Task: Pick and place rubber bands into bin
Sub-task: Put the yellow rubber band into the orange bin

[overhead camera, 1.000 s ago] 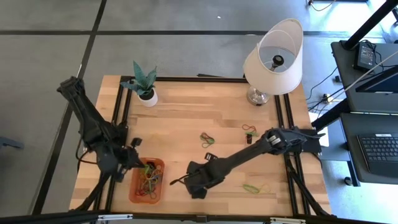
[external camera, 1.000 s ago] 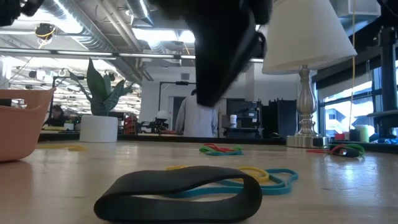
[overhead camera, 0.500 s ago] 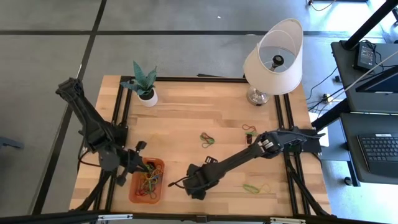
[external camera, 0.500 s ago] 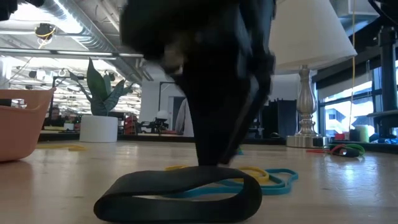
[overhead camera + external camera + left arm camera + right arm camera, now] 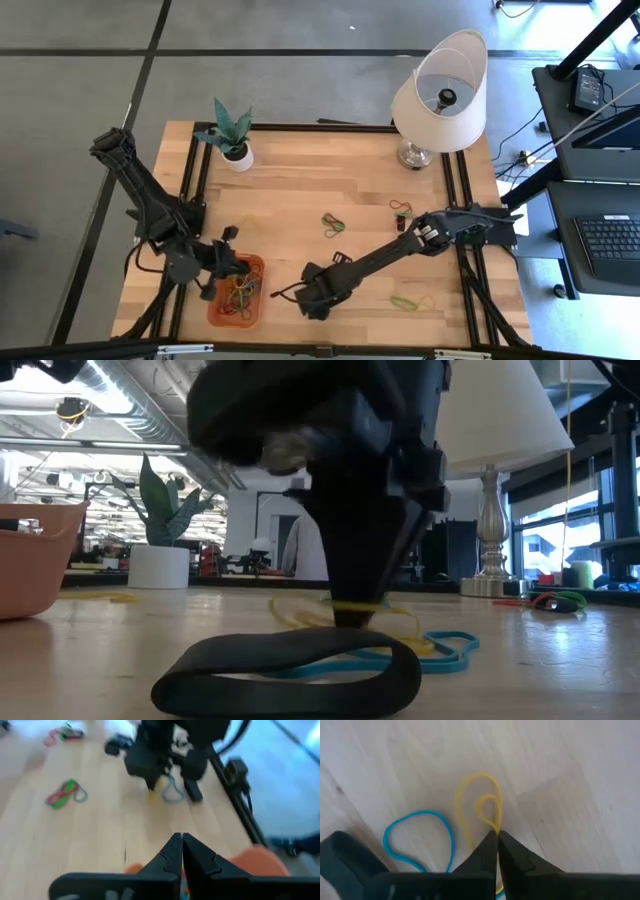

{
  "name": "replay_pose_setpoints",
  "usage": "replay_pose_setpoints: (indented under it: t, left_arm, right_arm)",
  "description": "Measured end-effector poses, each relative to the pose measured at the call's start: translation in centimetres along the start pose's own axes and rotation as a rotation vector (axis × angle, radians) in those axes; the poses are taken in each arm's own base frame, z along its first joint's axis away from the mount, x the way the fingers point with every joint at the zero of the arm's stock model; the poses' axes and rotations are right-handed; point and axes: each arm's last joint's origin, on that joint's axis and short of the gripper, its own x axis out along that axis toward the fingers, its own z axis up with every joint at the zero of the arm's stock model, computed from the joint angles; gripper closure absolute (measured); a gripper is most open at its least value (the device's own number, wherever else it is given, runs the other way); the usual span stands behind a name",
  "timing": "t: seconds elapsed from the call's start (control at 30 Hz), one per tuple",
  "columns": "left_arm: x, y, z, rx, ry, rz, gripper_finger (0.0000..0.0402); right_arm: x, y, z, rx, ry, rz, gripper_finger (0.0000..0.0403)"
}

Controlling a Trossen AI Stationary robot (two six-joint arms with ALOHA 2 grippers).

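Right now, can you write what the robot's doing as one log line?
right gripper: shut on yellow rubber band, table front | left gripper: shut, over bin | step: grasping band

Pale matt wooden table (image 5: pixel 300 190), seemingly plastic orange bin (image 5: pixel 217 305), thin rubbery bands (image 5: pixel 480 805)

The left arm reaches in from the worktop's left edge, elbow bent, and its left gripper (image 5: pixel 228 262) hangs toward the front left of the worktop with its fingers (image 5: pixel 172 854) pressed together, nothing between them. The right arm stretches low from the right side across to the front middle. Its right gripper (image 5: pixel 312 297) points down at the worktop, fingers (image 5: pixel 490 851) pinched on a yellow rubber band (image 5: pixel 481 810).
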Motion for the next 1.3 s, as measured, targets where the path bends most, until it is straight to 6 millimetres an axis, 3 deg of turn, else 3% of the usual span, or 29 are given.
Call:
replay_pose_setpoints:
  t: [0.17,0.5,0.63,0.9,1.3]
  left_arm:
    - [0.0,-0.2,0.8,-0.005,-0.098,0.031,0.0353]
    - [0.2,0.8,2.0,-0.066,-0.232,0.202,0.0228]
    - [0.6,1.5,2.5,-0.17,-0.264,0.24,0.0208]
    - [0.7,1.7,3.6,-0.177,-0.316,0.19,0.0206]
    - [0.5,1.4,4.5,-0.11,-0.376,0.133,0.0207]
  right_arm:
    - [-4.5,-0.3,0.2,0.043,-0.124,0.036,0.0398]
    - [-12.8,-0.7,0.3,0.117,-0.561,0.076,0.0401]
    - [-14.2,-0.2,1.4,0.071,-0.702,0.131,0.0401]
    - [-15.7,0.2,4.1,0.052,-0.879,0.245,0.0401]
    - [-15.9,-0.3,5.3,0.048,-0.922,0.248,0.0402]
